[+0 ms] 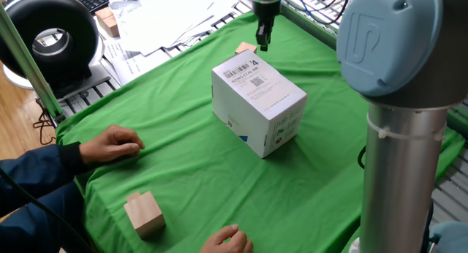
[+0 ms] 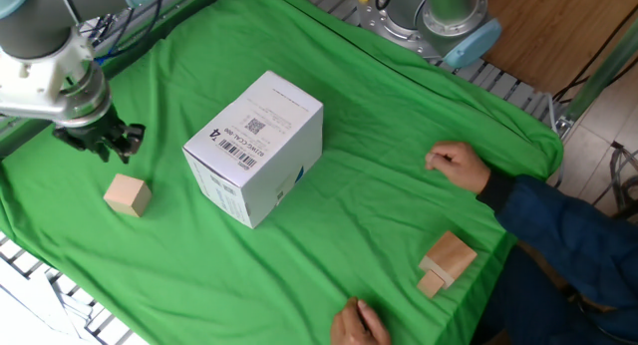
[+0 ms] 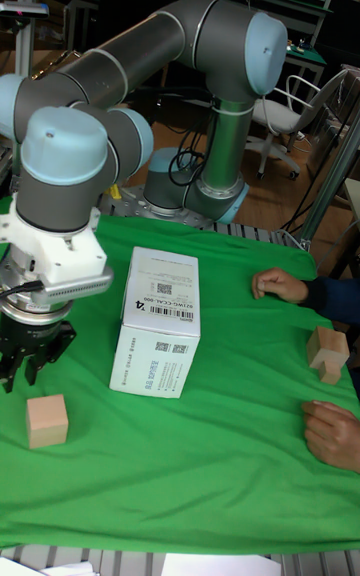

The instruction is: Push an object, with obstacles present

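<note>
The object, a small pale wooden cube point(image 2: 128, 195), lies on the green cloth near the table's edge, left of the white box point(image 2: 254, 146). In one fixed view only its top point(image 1: 246, 47) shows behind the box point(image 1: 257, 103). The tall view has the cube point(image 3: 47, 420) at lower left, beside the box point(image 3: 158, 334). My gripper point(image 2: 101, 147) hangs partly open and empty just past the cube, apart from it. It also shows as the gripper point(image 1: 262, 42) at the far table edge and as the gripper point(image 3: 26, 364) above the cube.
A bigger light wooden block point(image 2: 446, 262) stands at the cloth's edge between a person's two hands point(image 2: 459, 167) point(image 2: 359, 325). The robot's base column point(image 1: 398, 121) fills the right of one view. Papers and a black ring light point(image 1: 50, 39) lie off the table.
</note>
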`<action>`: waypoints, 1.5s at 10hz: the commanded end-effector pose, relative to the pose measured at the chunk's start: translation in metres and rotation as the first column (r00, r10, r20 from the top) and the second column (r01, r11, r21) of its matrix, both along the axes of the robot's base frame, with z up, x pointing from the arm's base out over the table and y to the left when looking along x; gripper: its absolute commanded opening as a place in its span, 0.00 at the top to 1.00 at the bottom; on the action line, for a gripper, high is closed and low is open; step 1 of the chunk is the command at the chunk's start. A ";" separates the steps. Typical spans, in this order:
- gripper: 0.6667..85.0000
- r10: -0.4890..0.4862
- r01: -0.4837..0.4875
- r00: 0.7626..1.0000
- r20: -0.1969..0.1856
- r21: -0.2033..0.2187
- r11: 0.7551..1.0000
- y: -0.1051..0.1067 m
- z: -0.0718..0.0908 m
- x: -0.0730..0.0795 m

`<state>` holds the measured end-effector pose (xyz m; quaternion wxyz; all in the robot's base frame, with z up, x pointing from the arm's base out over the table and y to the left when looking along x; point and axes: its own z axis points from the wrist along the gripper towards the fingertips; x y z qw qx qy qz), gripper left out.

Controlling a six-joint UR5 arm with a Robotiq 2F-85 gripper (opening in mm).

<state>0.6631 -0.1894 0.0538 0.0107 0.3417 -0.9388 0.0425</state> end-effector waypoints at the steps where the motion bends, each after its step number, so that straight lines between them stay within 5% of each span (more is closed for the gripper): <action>1: 0.62 0.233 -0.235 0.971 0.057 0.036 0.971 0.007 -0.006 0.019; 6: 0.64 0.415 -0.418 0.907 0.071 0.029 0.908 0.006 -0.023 0.026; 11: 0.64 0.427 -0.429 0.903 0.044 0.057 0.901 0.008 -0.005 0.010; 15: 0.61 0.492 -0.498 0.866 0.089 0.056 0.866 0.020 -0.021 0.028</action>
